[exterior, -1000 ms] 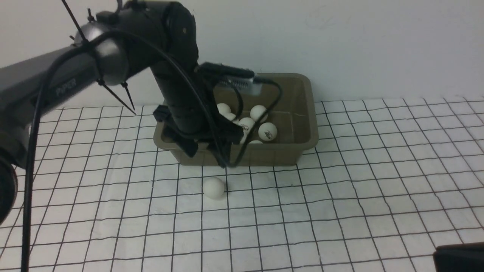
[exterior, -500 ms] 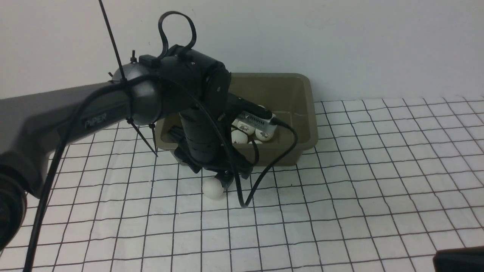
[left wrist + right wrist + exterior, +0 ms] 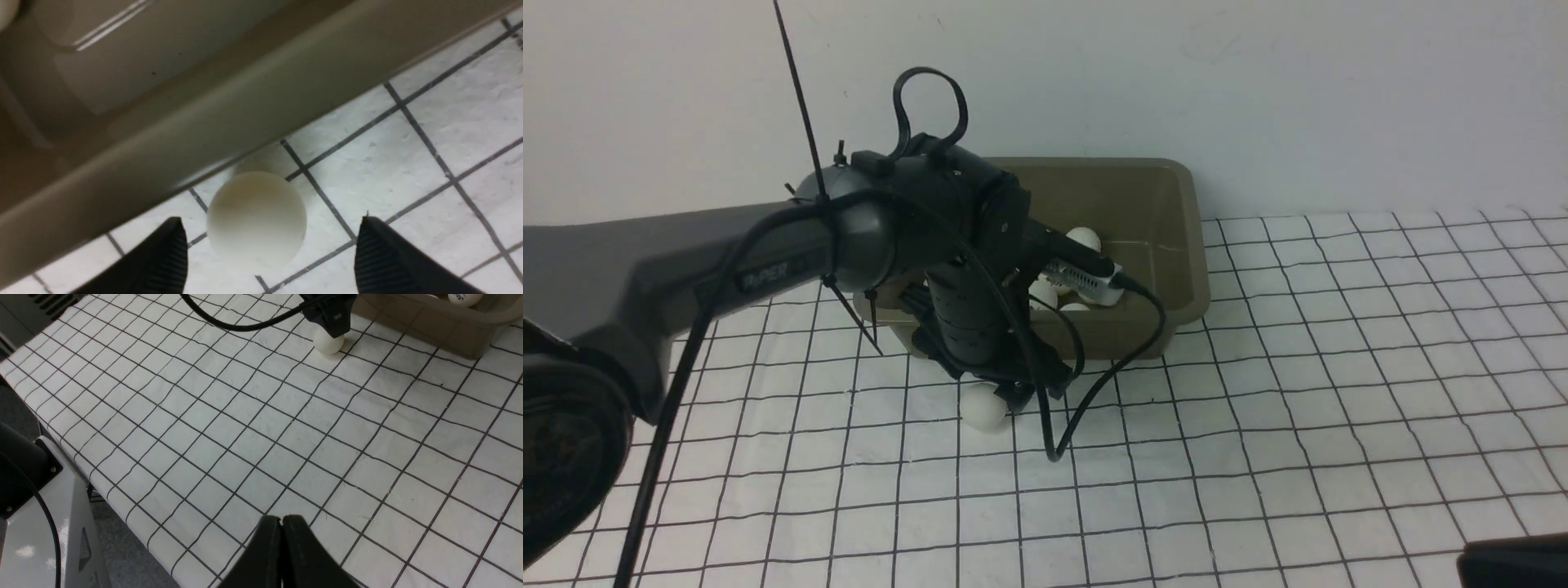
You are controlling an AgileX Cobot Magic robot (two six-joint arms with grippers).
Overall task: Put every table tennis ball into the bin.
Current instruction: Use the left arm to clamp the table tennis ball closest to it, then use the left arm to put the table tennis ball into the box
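Ribbed black fingers (image 3: 167, 257) flank a smooth, seemingly unmarked ball (image 3: 256, 220).

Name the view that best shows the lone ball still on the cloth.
The left wrist view: the ball fills the frame centre, unobstructed, between open pincer fingers. In the front view the left arm covers its top; the right wrist view shows it small and partly hidden.

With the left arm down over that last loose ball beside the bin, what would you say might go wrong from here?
1. The ball lies between the open jaws of the left gripper but off-centre; one finger may touch first and roll it away.
2. The bin wall stands close behind the ball, so a nudged ball could end up against it, or the gripper could catch the rim when lifting.
3. The slack cable hangs near the ball and might snag.
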